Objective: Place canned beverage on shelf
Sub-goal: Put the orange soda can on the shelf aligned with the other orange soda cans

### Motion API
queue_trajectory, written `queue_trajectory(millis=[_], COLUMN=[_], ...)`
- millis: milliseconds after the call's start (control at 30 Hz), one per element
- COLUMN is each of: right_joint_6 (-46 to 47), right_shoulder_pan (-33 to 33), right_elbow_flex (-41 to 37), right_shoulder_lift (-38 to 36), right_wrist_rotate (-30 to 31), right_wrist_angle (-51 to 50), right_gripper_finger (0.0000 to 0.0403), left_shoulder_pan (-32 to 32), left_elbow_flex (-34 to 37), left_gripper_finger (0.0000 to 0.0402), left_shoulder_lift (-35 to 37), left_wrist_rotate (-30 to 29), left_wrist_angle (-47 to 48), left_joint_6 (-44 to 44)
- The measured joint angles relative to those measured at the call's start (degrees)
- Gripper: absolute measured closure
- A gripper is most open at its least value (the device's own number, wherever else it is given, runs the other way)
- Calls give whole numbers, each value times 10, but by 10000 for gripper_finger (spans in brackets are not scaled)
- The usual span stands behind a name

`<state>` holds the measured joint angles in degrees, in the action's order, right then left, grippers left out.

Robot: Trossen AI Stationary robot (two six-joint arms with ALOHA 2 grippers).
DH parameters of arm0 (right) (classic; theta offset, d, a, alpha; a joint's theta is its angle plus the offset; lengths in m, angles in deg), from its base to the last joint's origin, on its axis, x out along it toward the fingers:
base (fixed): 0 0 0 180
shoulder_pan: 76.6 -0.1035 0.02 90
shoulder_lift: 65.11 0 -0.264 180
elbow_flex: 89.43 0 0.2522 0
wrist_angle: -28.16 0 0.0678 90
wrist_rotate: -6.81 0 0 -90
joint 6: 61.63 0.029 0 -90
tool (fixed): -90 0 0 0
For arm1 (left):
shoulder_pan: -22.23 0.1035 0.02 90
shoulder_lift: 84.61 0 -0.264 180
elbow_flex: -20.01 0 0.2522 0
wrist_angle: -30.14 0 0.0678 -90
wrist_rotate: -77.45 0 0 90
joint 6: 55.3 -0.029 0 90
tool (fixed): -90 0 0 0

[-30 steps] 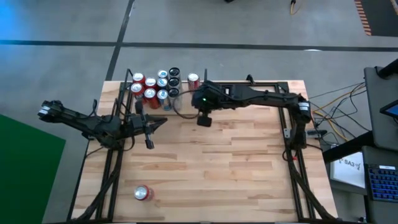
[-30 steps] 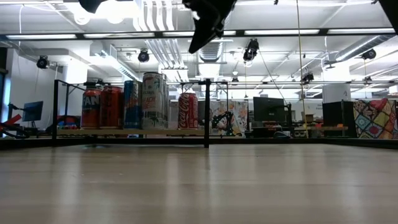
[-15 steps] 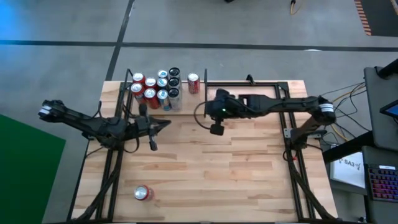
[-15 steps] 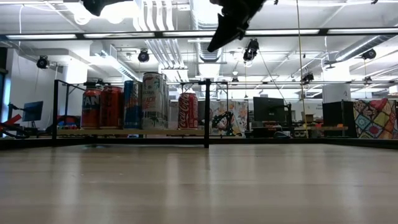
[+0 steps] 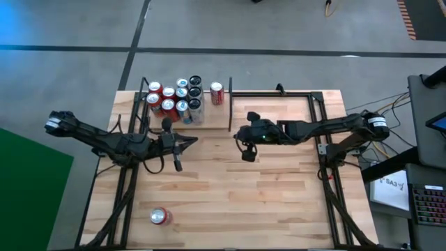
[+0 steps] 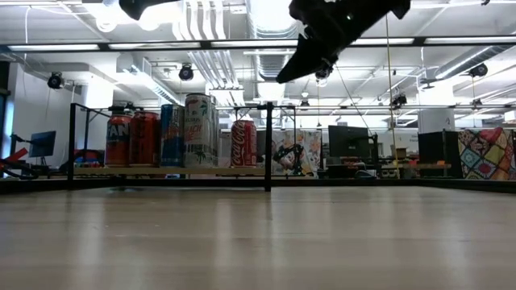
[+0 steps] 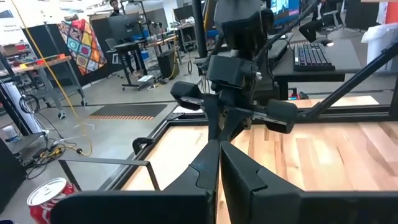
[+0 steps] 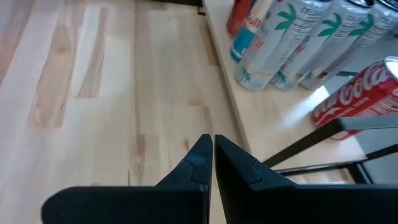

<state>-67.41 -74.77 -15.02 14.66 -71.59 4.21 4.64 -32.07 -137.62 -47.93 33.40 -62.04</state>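
Can (image 5: 159, 216): I see it upright, near-left of table, well apart from shelf (image 5: 209, 120).
Left gripper (image 5: 177, 164): pressed together, empty; nearer.
Right gripper (image 5: 247, 155): pressed together, empty.

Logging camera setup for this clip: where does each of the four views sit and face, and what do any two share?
High: overhead, straight down on table, both arms, left gripper, right gripper.
Low: tabletop height, level toward shelf; arms overhead.
Left wrist: past its shut fingers toward the right arm.
Right wrist: past its shut fingers at the shelf's cans.
Shared: red cola can.
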Motion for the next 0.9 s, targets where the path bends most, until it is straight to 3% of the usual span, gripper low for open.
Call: queue_trajectory(millis=[300,533,700,900], right_joint_6=[28,54,68,78], right_shoulder_pan=[-21,-79,-120,-144], right_elbow_flex=[-45,-56,-60,-60], right_shoulder_lift=[1,1,-2,-2], right_wrist_rotate=[-4,-12,-11,-11], right_wrist_angle=[37,31,17,15], right_gripper_finger=[394,394,394,394], left_shoulder_pan=[-7,-39,-83,-152], left_elbow_flex=[-17,-47,-125,-282], left_gripper_finger=[402,402,402,402], left_shoulder_lift=[-42,-79,-100,-177], left_wrist_rotate=[7,35,35,59], left_wrist_angle=[7,51,228,541], left_joint_6=[59,135,267,537])
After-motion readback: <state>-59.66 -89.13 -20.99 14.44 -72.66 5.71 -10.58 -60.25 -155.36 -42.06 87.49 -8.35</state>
